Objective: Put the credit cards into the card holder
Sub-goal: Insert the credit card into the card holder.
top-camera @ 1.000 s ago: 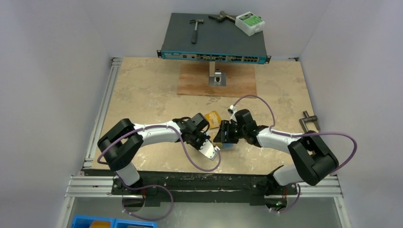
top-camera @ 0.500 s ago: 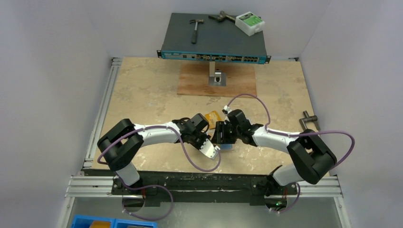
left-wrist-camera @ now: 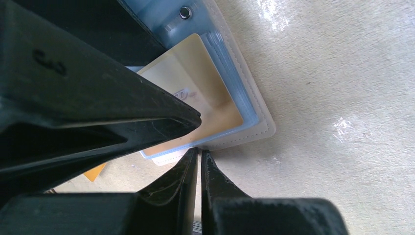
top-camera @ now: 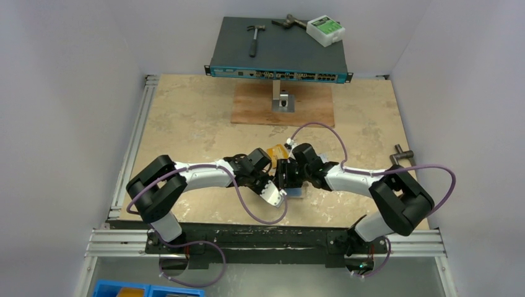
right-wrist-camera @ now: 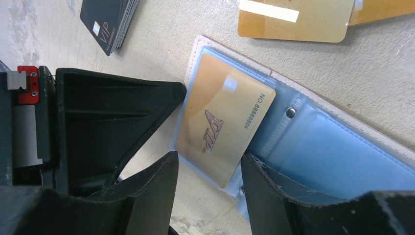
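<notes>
Closely, we crowd the holder (right-wrist-camera: 342, 147)
Nearest, our left gripper (left-wrist-camera: 199, 152) is pinched shut, our right gripper (right-wrist-camera: 209, 156) spread over the open holder on the table (right-wrist-camera: 342, 63), a gold card (right-wrist-camera: 222, 127) pocketed. Beyond lie black cards (right-wrist-camera: 107, 22). We fear bumping fingers could knock the holder askew.

I work over one flat table (top-camera: 186, 117) with a mottled beige top. Metal rails (top-camera: 133, 142) run along its left and near edges.

Items lying directly on the top:
- A wooden board (top-camera: 282, 108) at far centre, flat, carrying a small metal bracket (top-camera: 283, 101).
- A T-shaped metal piece (top-camera: 402, 156) near the right edge, well apart from everything else.
- The card holder (right-wrist-camera: 337, 147) at near centre, opened flat, bluish pockets facing up.
- A stack of black cards (right-wrist-camera: 110, 22), near the holder but apart from it.
- A gold striped card (right-wrist-camera: 293, 19), just beside the holder. Its far end overlaps an orange card (right-wrist-camera: 381, 10).
</notes>
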Action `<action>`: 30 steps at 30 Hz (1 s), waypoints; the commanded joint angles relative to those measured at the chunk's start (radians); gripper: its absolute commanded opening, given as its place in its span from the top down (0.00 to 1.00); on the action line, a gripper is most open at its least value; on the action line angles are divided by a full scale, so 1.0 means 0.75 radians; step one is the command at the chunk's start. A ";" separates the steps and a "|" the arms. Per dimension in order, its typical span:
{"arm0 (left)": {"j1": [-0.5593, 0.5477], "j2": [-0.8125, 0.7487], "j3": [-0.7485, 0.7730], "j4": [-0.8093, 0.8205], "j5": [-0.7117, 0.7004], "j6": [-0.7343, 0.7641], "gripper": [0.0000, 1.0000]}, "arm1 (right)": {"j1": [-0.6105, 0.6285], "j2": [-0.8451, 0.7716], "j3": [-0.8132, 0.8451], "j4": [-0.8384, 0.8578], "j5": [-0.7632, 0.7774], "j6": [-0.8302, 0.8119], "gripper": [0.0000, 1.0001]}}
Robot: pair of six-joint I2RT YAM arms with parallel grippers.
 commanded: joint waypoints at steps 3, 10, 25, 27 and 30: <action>-0.007 -0.020 -0.015 0.008 0.040 -0.008 0.94 | 0.019 0.026 0.034 0.085 -0.054 -0.038 0.50; 0.001 -0.029 -0.012 -0.011 0.028 -0.001 0.94 | 0.017 -0.021 0.008 0.056 -0.064 -0.033 0.48; 0.027 -0.053 -0.026 -0.024 0.016 0.005 0.95 | 0.010 -0.038 0.007 -0.033 0.009 -0.041 0.46; 0.027 -0.053 -0.021 -0.023 0.021 0.001 0.95 | 0.011 -0.033 0.009 -0.026 0.005 -0.040 0.47; 0.027 -0.046 -0.020 -0.016 0.025 -0.001 0.95 | 0.009 -0.030 0.026 -0.020 0.002 -0.043 0.48</action>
